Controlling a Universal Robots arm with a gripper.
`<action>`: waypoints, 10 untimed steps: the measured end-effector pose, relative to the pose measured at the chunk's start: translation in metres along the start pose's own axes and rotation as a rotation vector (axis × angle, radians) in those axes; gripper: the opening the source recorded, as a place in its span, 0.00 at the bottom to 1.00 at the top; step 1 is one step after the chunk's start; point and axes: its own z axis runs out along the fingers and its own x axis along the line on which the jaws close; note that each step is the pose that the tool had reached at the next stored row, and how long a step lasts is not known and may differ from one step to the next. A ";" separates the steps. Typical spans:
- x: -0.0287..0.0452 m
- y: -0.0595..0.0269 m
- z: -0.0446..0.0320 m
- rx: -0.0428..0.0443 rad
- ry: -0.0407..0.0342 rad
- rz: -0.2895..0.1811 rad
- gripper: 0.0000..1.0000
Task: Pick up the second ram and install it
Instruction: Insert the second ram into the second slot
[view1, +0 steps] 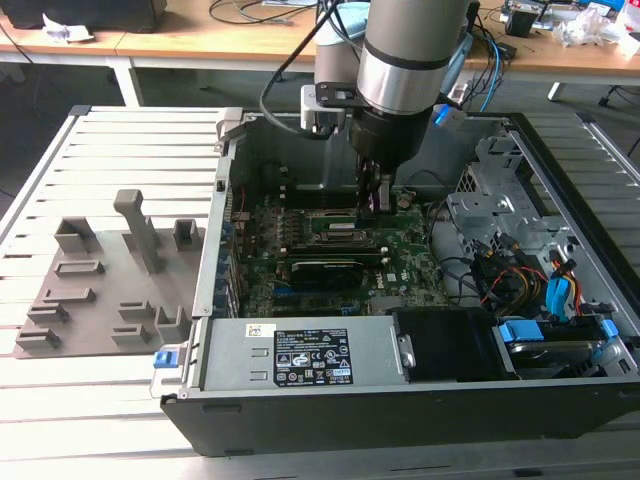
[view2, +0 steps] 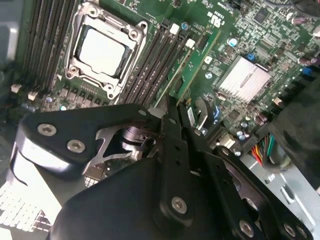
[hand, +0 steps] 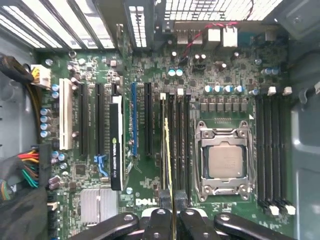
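The second ram is a thin green stick standing on edge over the dark memory slots beside the CPU socket. In the first wrist view the ram shows edge-on as a narrow line along the slots, to one side of the socket. My gripper is shut on the middle part of the stick, its black fingers on either side of it. Whether the stick is seated in a slot I cannot tell. In the exterior view the gripper reaches down inside the open computer case over the motherboard.
The case wall and power supply border the motherboard. A drive cage with coloured cables fills the exterior view's right. A grey holder tray lies on the slatted table at the left. A graphics card stands near the slots.
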 end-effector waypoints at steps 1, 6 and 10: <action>0.0000 0.0000 0.0000 0.0000 -0.0002 0.000 0.13; -0.0002 0.0000 0.0000 -0.0001 -0.0002 0.000 0.13; -0.0025 0.0000 0.0008 -0.0002 -0.0065 0.000 0.13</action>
